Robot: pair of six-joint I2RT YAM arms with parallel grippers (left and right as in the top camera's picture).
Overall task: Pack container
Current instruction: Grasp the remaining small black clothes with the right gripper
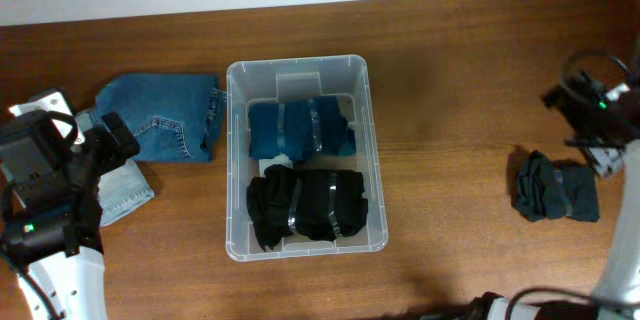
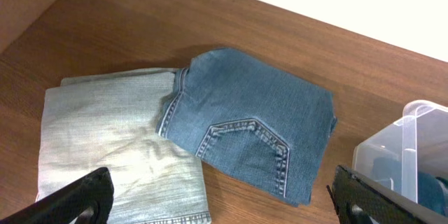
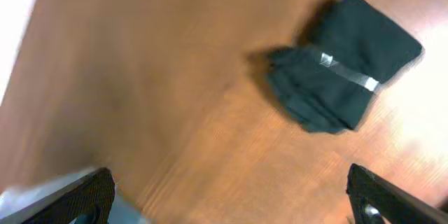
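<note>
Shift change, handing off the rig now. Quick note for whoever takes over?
Clear rectangular plastic container: mid-table, upright.
Left gripper: open, empty, over the folded denim.
Right gripper: open, empty, above the dark taped cloth bundle lying right of the container.
Done: blue taped cloth bundle and black taped cloth bundle lie inside the container.
Left: the dark bundle, plus folded mid-blue denim jeans and pale folded denim left of the container, all outside it.

Folded blue jeans (image 2: 252, 122) overlapping pale jeans (image 2: 105, 140) on wooden table (image 2: 105, 21); container (image 2: 413, 143) corner at right edge.
</note>
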